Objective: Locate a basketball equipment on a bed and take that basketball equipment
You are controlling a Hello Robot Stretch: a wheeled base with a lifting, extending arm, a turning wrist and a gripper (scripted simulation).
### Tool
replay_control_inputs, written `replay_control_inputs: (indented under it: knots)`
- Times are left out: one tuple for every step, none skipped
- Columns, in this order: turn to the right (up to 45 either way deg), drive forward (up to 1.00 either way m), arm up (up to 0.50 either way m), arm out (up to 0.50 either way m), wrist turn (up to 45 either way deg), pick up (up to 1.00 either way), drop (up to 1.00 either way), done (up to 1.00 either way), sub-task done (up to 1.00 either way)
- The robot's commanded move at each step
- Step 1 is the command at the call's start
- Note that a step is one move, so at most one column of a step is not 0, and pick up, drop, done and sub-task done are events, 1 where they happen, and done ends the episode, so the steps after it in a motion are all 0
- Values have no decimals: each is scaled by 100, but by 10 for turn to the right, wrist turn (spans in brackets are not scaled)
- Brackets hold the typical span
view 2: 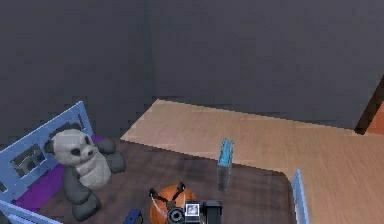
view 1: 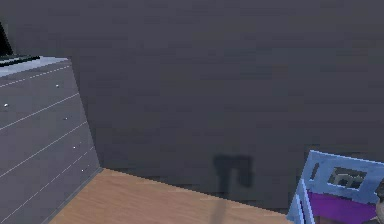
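Dark grey walls (view 2: 250, 50) and pale wood floor (view 2: 200, 130) ring the brown-covered bed (view 2: 262, 195). You see the gripper (view 2: 175, 200) at the round orange basketball (view 2: 157, 208) lying on that bed; whether the jaws hold it, you cannot tell. Left of the jaws sits a grey-and-white plush teddy bear (view 2: 82, 165); beyond them, to the right, stands a thin light-blue slab (view 2: 226, 160).

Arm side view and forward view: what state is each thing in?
Teddy bear: sitting slumped against the blue headboard.
Basketball: resting on the brown blanket.
Gripper: at the basketball; cannot tell whether it holds anything.
Light blue slab: standing upright on the blanket.
Dresser: drawers shut.
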Motion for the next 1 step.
replay_control_inputs:
  knots:
    - [0, 0, -30, 0, 0, 0, 0, 0, 0]
